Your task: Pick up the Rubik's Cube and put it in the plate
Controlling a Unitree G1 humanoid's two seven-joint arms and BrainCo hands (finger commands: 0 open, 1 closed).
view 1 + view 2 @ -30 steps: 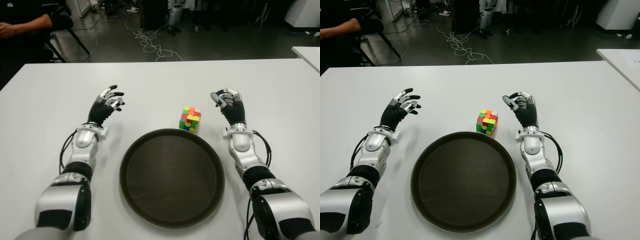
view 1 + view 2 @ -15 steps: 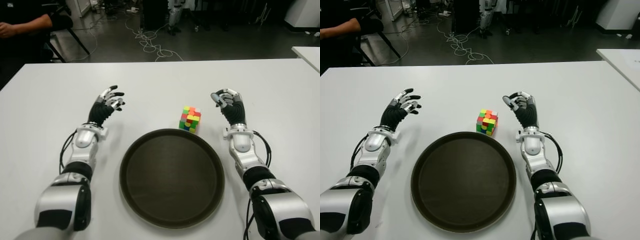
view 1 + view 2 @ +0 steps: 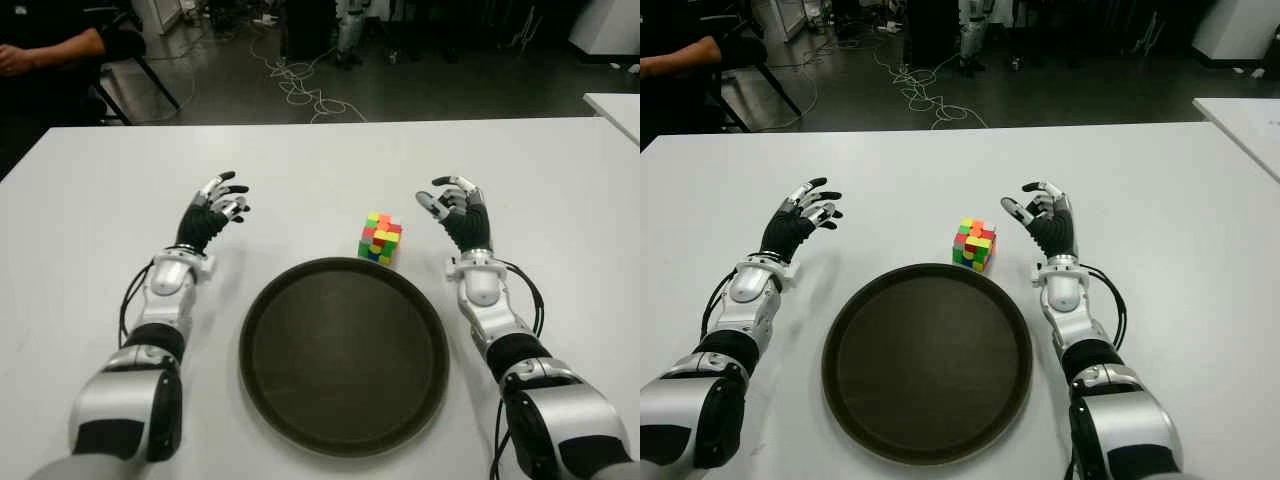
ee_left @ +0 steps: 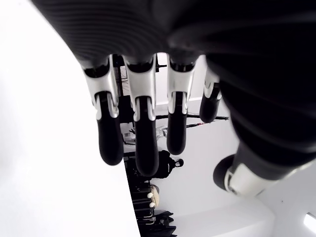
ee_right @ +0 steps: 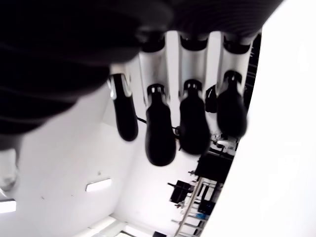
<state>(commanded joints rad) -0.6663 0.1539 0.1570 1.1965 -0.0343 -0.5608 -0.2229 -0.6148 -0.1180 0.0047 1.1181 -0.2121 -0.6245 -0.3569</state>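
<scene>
White and broad, the worktop (image 3: 90, 220) carries a round dark-brown plate (image 3: 344, 355) at its near middle, and the multicoloured Rubik's Cube (image 3: 380, 238) stands just beyond the plate's far rim, towards the right. From the head, the right hand (image 3: 455, 212) shows just right of the cube, apart from it, fingers loosely curled and holding nothing. Well left of the cube, the left hand (image 3: 212, 212) shows relaxed and empty. Each wrist view shows its own black-tipped fingers (image 4: 142, 143) hanging apart, nothing between them.
</scene>
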